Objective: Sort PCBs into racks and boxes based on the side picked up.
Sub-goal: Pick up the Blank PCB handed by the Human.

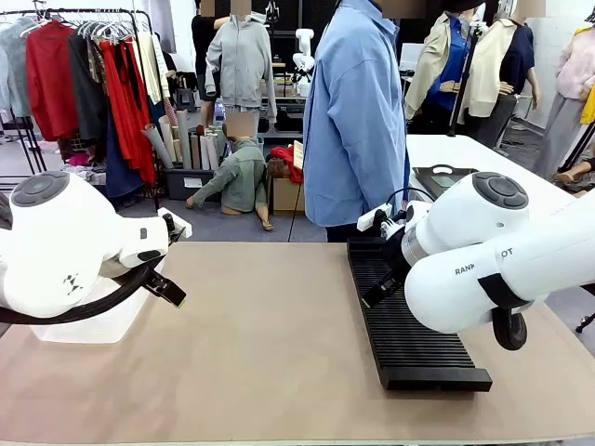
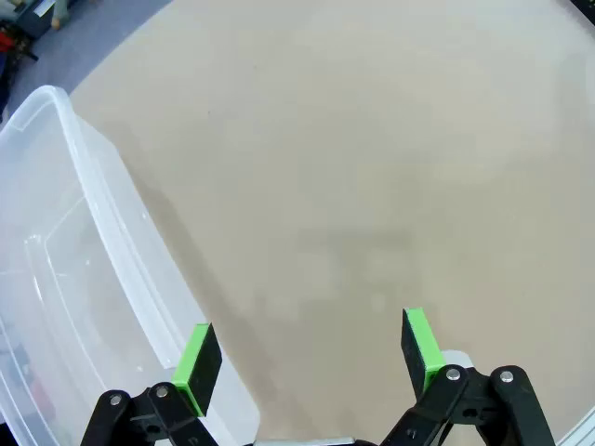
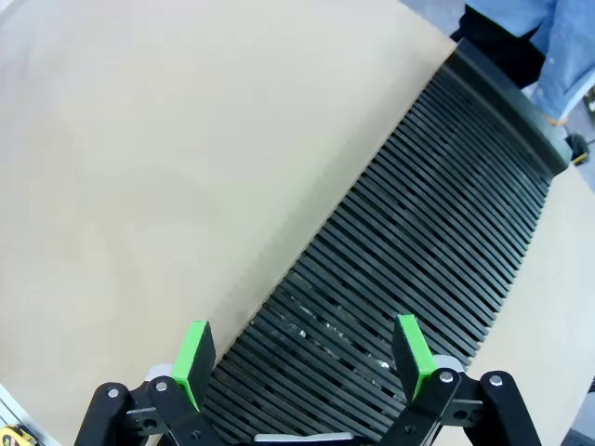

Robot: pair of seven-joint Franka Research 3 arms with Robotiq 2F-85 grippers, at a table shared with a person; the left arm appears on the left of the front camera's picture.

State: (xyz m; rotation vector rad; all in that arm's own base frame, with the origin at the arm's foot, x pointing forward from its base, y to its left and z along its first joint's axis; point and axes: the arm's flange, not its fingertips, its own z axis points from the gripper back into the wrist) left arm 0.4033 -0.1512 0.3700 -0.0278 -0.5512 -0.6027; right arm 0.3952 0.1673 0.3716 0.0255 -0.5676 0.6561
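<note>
In the front view the clear box [image 1: 98, 327] sits at the lower left of the desk [image 1: 270, 353] behind the left claw [image 1: 170, 288], the black rack [image 1: 414, 344] runs down the right side by the right claw [image 1: 376, 294], and a person [image 1: 353, 121] in a blue shirt stands at the top centre. In the left wrist view the left claw [image 2: 311, 358] is spread wide and empty over bare desk, with the box [image 2: 65, 279] along the left edge. In the right wrist view the right claw [image 3: 302, 358] is likewise spread and empty, above the rack [image 3: 418, 232], which runs from bottom centre to upper right.
</note>
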